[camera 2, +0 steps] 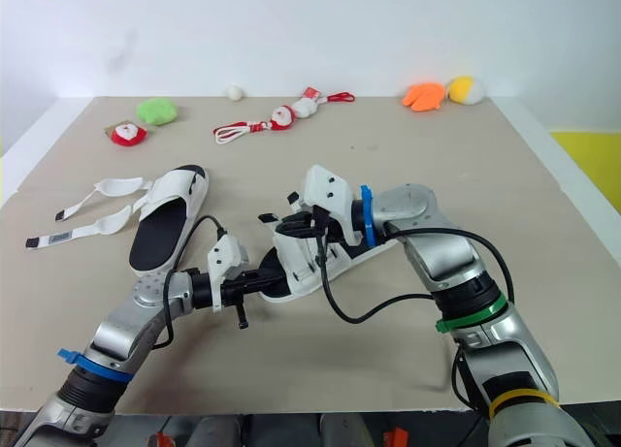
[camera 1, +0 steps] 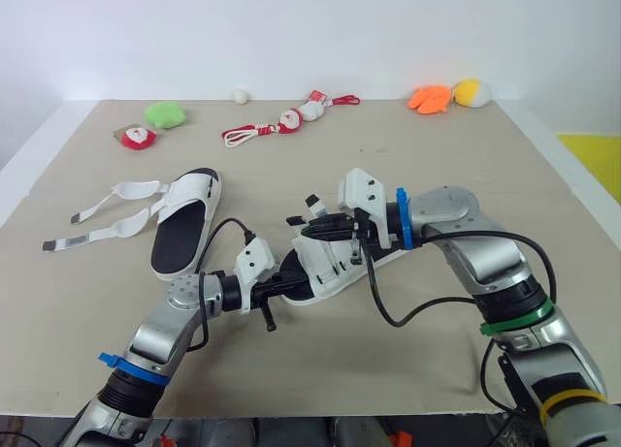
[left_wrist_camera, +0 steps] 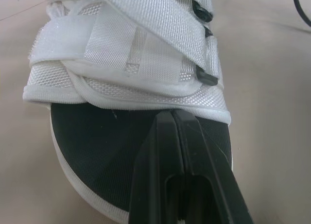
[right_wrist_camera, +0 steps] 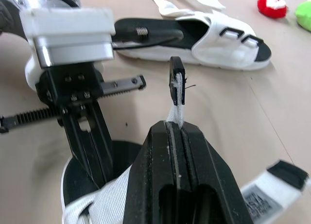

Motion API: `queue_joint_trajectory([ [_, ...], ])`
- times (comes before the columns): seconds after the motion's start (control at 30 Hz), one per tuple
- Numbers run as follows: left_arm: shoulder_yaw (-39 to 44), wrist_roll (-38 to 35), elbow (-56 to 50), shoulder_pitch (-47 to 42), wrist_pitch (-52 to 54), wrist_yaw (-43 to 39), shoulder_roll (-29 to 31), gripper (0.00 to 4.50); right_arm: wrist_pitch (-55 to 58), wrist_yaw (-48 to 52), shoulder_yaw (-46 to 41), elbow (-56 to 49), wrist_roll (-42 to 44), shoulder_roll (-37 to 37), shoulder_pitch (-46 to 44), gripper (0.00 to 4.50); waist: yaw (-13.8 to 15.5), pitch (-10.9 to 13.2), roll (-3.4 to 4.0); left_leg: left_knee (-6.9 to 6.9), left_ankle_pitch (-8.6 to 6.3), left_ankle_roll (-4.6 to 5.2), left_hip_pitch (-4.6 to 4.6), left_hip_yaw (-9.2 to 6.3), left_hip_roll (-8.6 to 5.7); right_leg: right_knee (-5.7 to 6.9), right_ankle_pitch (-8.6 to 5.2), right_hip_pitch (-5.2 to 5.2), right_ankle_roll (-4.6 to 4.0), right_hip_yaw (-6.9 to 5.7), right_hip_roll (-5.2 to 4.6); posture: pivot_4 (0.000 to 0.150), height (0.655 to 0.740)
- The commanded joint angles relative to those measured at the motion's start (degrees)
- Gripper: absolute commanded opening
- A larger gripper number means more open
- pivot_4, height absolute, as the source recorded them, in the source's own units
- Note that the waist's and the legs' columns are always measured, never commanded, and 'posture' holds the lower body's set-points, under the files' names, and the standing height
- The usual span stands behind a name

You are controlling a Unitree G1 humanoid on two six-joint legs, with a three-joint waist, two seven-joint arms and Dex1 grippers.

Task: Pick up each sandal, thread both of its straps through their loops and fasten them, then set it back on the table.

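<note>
Right gripper [right_wrist_camera: 176, 127] pinches strap [right_wrist_camera: 177, 100]; second sandal [camera 1: 184, 224] lies nearby

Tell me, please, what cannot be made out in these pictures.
- Eye views: the right gripper and its mount cover part of the held sandal.
- Left wrist view: the sandal's far end runs past the picture's edge.
- Right wrist view: print on the strap label is too small to read.
- Eye views: the white thing at the table's far edge is too small to identify.
</note>
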Motion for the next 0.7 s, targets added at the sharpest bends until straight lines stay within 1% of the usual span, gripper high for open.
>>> queue_joint_trajectory([
  [0.03,-3.07,2.27,3.45,2.24,2.28,-0.17,0.69,0.0,0.3,-1.79,0.01,1.23,-2.67,1.18,-3.91,0.08,-0.02,0.0,0.0,0.0,0.0,0.0,0.0,0.0,0.0,0.0,0.0,0.0,-0.01,0.0,0.0,0.15,0.74],
  [0.33,-3.17,2.3,3.02,2.59,2.42,0.17,0.59,0.0,1.4,-2.59,1.96,6.26,-7.93,2.9,-5.89,0.08,-0.05,0.0,0.0,0.01,0.01,0.0,0.02,0.0,0.01,0.01,0.01,-0.01,-0.02,0.0,0.01,0.15,0.74],
  [0.7,-3.11,2.17,2.92,2.53,2.43,0.35,0.67,0.0,2.77,-3.44,2.91,9.76,-11.43,4.91,-7.21,0.08,-0.1,0.0,0.0,0.03,0.02,0.02,0.04,0.0,0.02,0.01,0.07,0.0,-0.02,0.0,0.01,0.15,0.74],
])
